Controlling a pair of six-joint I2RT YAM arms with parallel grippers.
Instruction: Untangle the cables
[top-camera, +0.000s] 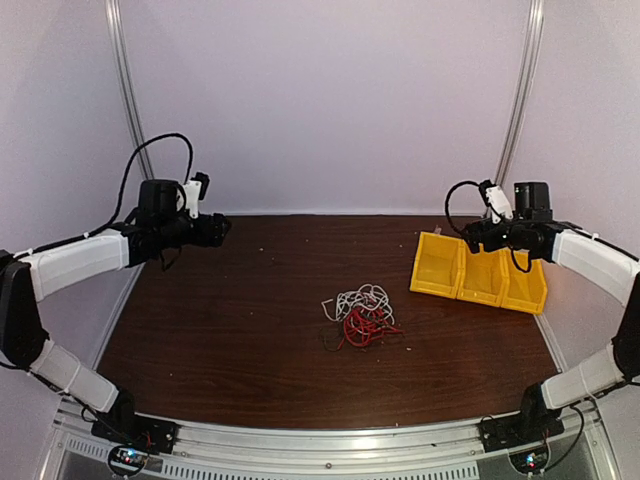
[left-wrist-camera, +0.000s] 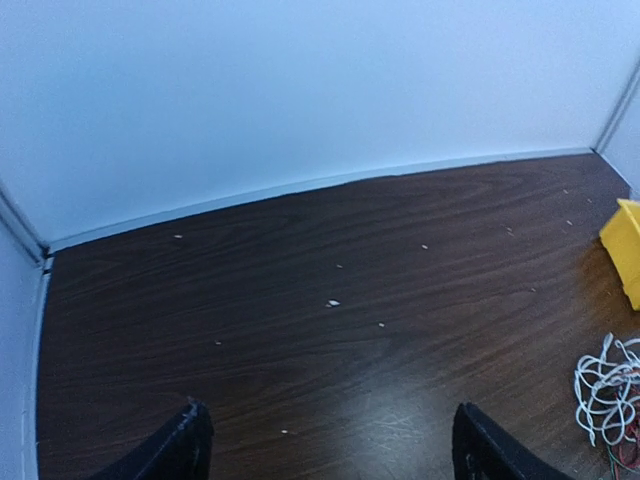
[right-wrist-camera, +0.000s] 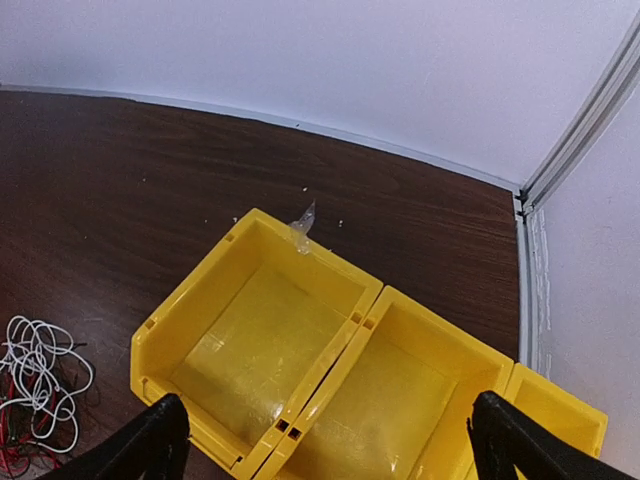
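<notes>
A tangled heap of cables lies in the middle of the dark wooden table: the white cable (top-camera: 362, 297) on top, the red cable (top-camera: 364, 326) under it toward the front, and a dark cable (top-camera: 331, 342) at its left edge. The white cable (left-wrist-camera: 604, 385) also shows at the right edge of the left wrist view, and the white cable (right-wrist-camera: 40, 375) at the lower left of the right wrist view. My left gripper (left-wrist-camera: 330, 445) hovers open high over the far left of the table, holding nothing. My right gripper (right-wrist-camera: 325, 440) hangs open above the yellow bins, also holding nothing.
Three yellow bins (top-camera: 478, 272) stand side by side at the right of the table, with no contents in the two I see into; a scrap of clear tape (right-wrist-camera: 303, 222) sticks to the rim of the left bin (right-wrist-camera: 250, 335). White walls enclose the table at back and sides.
</notes>
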